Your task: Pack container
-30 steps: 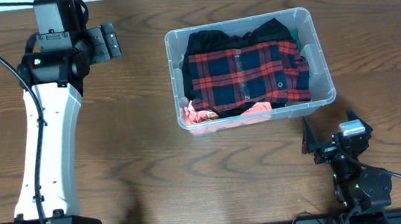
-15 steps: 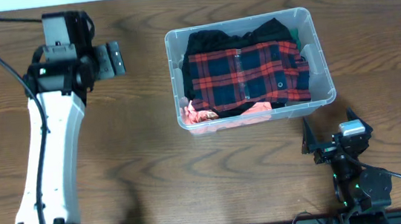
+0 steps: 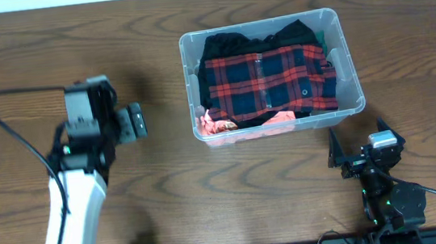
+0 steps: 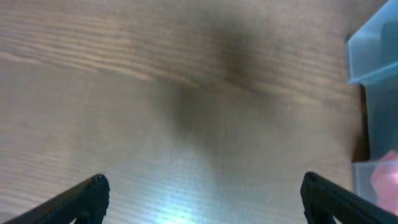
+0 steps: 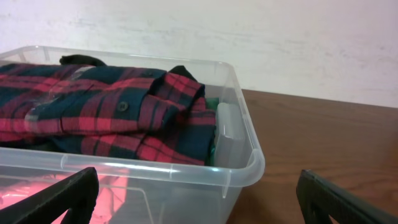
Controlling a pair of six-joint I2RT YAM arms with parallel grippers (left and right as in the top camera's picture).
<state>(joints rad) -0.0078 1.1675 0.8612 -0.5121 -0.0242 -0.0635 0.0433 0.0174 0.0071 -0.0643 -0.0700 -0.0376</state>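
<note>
Both wide open, empty: left end effector (image 3: pixel 132 122), right end effector (image 3: pixel 358 142) — container (image 3: pixel 349 69) stuffed with a plaid shirt (image 3: pixel 266 80).

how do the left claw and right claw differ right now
The left claw hangs over the table, well left of the container; the right claw sits close by the container's near right corner. The left claw's camera looks down at wood, with only the container's corner at its edge; the right claw's camera faces the container's side and the plaid shirt inside. Both are open and empty.
</note>
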